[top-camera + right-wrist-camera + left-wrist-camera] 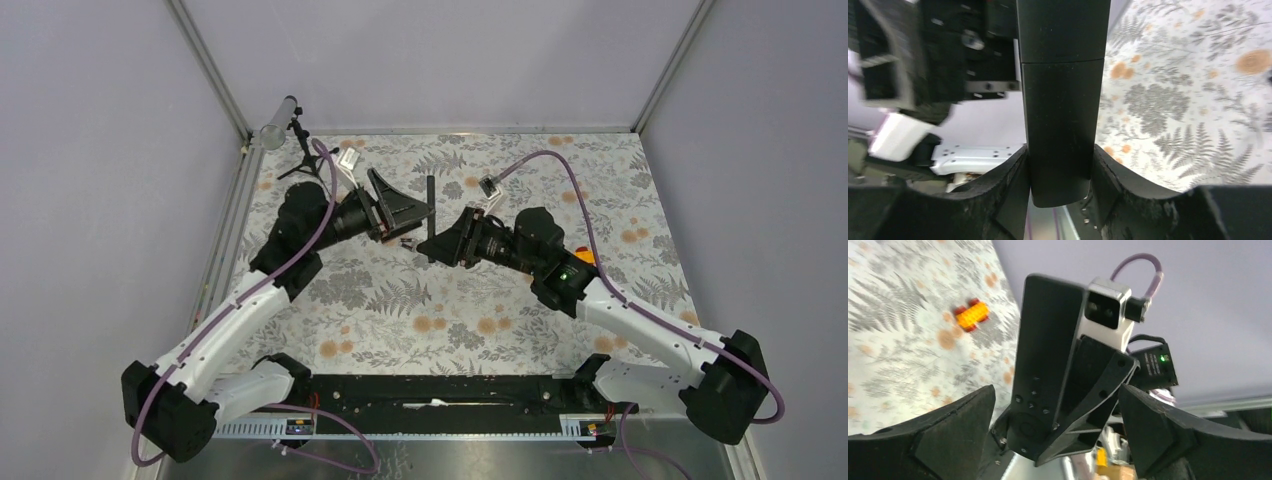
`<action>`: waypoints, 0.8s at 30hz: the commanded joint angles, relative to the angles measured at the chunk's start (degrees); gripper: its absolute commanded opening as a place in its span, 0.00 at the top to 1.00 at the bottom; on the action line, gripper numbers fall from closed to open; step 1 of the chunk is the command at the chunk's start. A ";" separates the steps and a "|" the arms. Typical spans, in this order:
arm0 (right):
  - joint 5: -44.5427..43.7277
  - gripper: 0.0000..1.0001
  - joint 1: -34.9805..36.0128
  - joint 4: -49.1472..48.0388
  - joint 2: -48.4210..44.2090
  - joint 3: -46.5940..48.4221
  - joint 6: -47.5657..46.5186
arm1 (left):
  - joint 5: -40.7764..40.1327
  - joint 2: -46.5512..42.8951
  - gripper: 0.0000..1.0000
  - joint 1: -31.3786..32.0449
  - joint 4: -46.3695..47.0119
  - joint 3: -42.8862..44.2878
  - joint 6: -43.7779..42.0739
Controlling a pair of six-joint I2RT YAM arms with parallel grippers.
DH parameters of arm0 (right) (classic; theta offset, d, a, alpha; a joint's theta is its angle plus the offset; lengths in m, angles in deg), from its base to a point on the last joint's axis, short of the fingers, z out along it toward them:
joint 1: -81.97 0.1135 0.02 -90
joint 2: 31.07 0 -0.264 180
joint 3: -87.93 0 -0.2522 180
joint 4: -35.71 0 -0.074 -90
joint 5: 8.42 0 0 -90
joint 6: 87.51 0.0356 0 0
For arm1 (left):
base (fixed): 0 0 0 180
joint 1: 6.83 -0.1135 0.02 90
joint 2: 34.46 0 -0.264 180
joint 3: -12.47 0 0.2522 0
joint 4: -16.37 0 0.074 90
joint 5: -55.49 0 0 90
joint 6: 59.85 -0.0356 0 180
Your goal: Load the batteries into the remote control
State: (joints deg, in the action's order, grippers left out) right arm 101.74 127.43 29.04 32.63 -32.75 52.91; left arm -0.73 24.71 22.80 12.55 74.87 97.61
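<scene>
A small tripod (301, 152) stands at the far left corner of the fern-patterned bench (400, 320). Near the middle, the left gripper (408, 215) points toward the remote (429, 195) with its jaws spread wide, one finger (948, 435) on each side of it and neither touching. The remote is held up off the bench in the right gripper (438, 240). That gripper's jaws are closed on the remote's lower end, with the fingers (1003, 195) pressing on both long edges. The button face is turned toward the left arm, and the cover seam shows on the back. A yellow toy car (972, 315) lies on the bench on the right side, apart from both grippers.
</scene>
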 commanded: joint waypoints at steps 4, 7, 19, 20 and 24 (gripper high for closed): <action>-9.97 0.56 2.57 19.50 0.53 9.18 -22.36 | -10.68 2.65 0.01 -0.01 -32.50 19.99 -22.22; -13.34 0.58 4.33 27.85 2.85 13.54 -27.91 | -8.12 5.92 0.01 0.39 -32.84 20.80 -22.22; -23.02 0.61 7.89 34.01 8.05 17.76 -32.52 | -10.98 9.37 0.24 0.85 -31.37 17.87 -19.98; -24.48 0.60 7.88 34.16 8.24 17.80 -31.60 | -10.70 8.74 0.22 0.87 -30.21 17.16 -19.55; -25.77 0.58 7.87 32.74 8.48 17.36 -24.52 | -8.99 5.90 0.20 0.93 -21.53 11.21 -15.84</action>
State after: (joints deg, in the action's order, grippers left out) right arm 80.15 134.90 63.31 41.12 -18.04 23.22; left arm -10.83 34.51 23.54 -18.51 90.41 78.25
